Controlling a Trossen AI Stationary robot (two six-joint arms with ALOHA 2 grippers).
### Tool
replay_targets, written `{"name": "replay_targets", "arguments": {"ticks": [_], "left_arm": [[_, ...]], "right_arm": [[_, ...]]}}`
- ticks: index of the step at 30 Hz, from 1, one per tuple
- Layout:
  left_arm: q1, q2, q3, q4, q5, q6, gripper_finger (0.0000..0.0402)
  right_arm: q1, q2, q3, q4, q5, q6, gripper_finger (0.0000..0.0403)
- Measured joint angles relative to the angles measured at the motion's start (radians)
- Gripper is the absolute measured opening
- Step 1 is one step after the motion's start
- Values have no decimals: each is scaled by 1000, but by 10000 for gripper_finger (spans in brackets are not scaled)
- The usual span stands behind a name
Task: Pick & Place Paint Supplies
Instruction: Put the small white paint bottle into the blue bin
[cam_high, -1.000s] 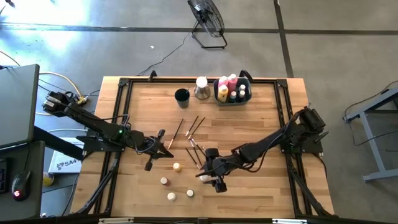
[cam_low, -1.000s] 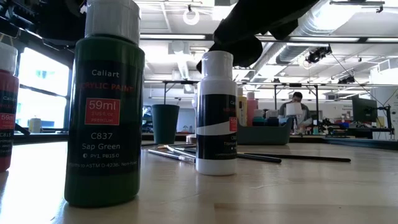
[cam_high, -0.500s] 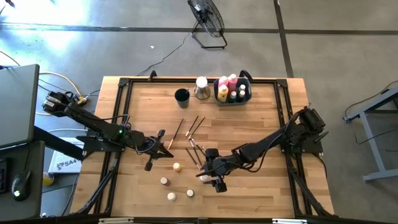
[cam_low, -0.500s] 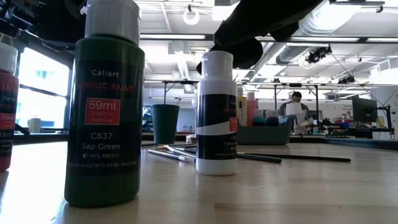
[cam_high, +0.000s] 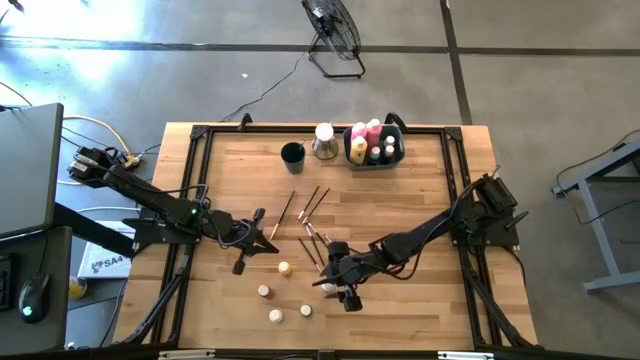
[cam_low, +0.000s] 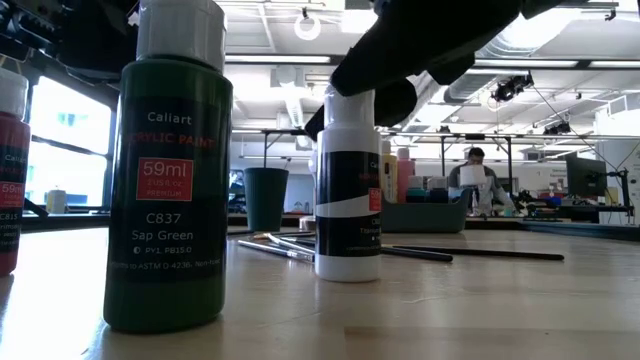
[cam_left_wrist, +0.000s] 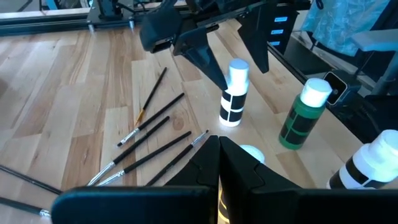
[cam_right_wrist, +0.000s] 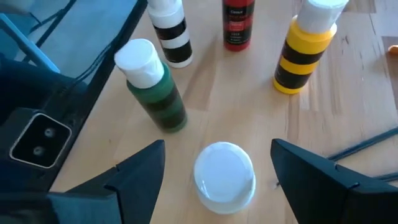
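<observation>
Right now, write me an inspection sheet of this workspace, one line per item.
Surface: wooden table in a dark frame.
Job's things: white-capped bottle standing between the right gripper's fingers, untouched; green bottle, yellow bottle and red bottle upright nearby; brushes lying loose mid-table; more bottles in the bin at the far edge.
Clutter: dark cup beside the bin.
Grippers: right gripper open, straddling the white-capped bottle; left gripper shut, empty, beside the brushes.
Cables: loose cables left of the table.
Surroundings: floor fan beyond the table; person far behind.
</observation>
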Motion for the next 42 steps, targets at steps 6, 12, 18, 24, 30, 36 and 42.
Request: {"name": "replay_targets", "arguments": {"ticks": [6,12,18,24,30,36,42], "left_arm": [[0,0,0,-1,0,0,6],[0,0,0,-1,0,0,5],[0,0,0,0,0,0,6],[0,0,0,0,1,0,5],[0,0,0,0,1,0,6],[0,0,0,0,1,0,5],[0,0,0,0,1,-6,6]], "right_arm": [[0,0,0,-1,-3,0,271],[0,0,0,-2,-5,0,241],[0,0,0,-4,-2,0,211],[0,0,0,-4,4,0,176],[0,-1,0,-3,3,0,137],[0,-2,0,-3,-4,5,121],[0,-2,0,-3,-5,12,128]]}}
